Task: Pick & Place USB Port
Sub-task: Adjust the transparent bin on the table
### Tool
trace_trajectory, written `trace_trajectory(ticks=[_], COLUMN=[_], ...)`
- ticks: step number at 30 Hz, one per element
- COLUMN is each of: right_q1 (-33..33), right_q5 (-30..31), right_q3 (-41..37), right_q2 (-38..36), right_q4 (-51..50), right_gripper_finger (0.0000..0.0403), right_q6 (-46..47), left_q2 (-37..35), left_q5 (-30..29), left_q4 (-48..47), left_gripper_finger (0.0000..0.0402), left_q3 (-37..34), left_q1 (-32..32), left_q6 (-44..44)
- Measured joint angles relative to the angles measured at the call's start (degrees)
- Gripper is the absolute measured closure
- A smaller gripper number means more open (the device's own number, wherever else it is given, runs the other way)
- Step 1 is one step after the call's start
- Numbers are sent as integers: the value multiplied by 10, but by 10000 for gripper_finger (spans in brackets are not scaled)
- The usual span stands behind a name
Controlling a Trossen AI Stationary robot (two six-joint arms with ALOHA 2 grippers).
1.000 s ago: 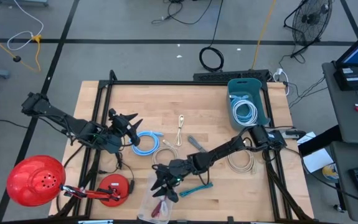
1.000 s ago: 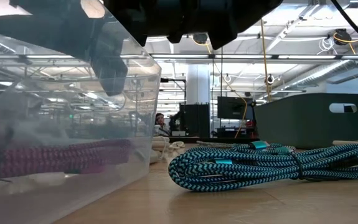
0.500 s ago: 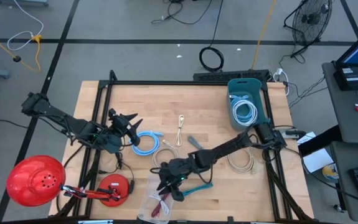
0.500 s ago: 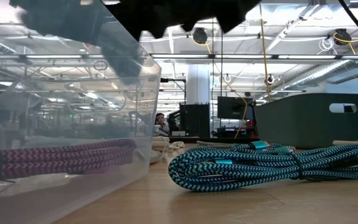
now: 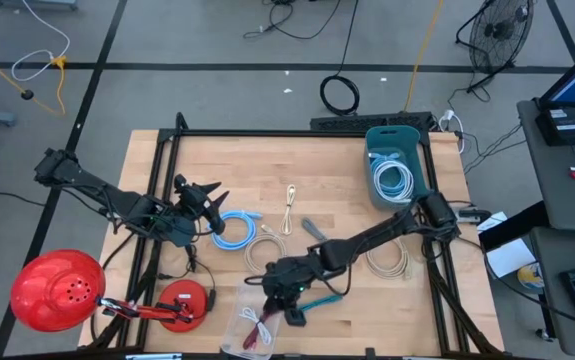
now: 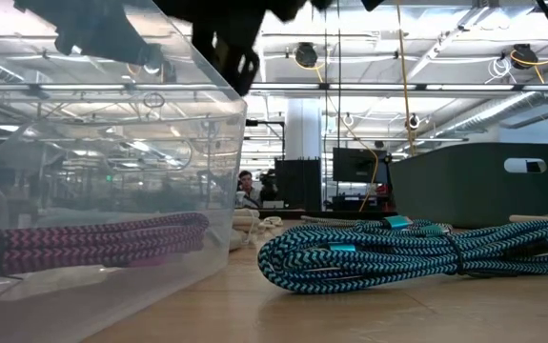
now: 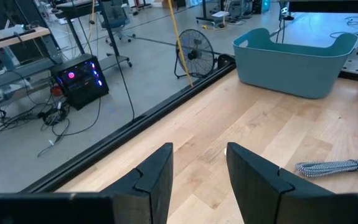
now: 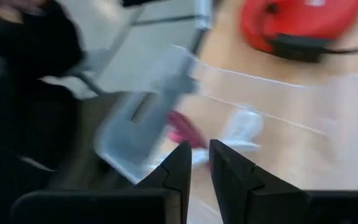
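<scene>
— Where's the right gripper [image 5: 289,312]?

— At the near edge of the desk [image 5: 347,180], over the right side of the clear plastic bin [image 5: 233,338]. Its fingers are drawn almost together, only a slit between them, and I see nothing pinched there.

— So where is the USB cable?

— A magenta braided cable [image 6: 92,238] lies coiled on the bin floor, with a white cable [image 5: 258,321] beside it (the wrist view is too smeared to add detail). A teal braided cable [image 6: 397,252] lies bundled on the desk just right of the bin.

— How would that teal one handle?

— Light and floppy, I'd judge. The woven sheath should give the fingers bite, but loose loops will sag and trail. Best hold is across the middle of the bundle, where the strands run bunched together, not by a plug end.

— Fragile?

— Hardly; a firm squeeze should do no harm.

— And the left gripper [image 5: 210,200]?

— Waiting at the left of the desk, fingers apart and empty, just beside a light blue cable coil [image 5: 232,228].
</scene>
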Motion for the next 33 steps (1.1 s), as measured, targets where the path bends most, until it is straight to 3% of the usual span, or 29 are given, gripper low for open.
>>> trace_trajectory(ticks=[5, 14, 21, 25, 33], right_q1=[8, 1, -6, -5, -6], right_q5=[-2, 55, 76, 129, 146], right_q3=[0, 0, 1, 1, 1], right_q2=[9, 26, 40, 34, 30], right_q4=[17, -38, -57, -73, -82], right_gripper_finger=[355, 357, 398, 400, 402], right_q6=[15, 0, -7, -22, -26], left_q2=[0, 0, 0, 0, 0], left_q5=[-2, -1, -1, -1, 0], left_q4=[0, 0, -5, -7, -8], left_gripper_finger=[247, 247, 247, 247, 247], left_q3=[0, 0, 0, 0, 0], left_q1=[0, 0, 0, 0, 0], left_q6=[-1, -4, -6, -7, -11])
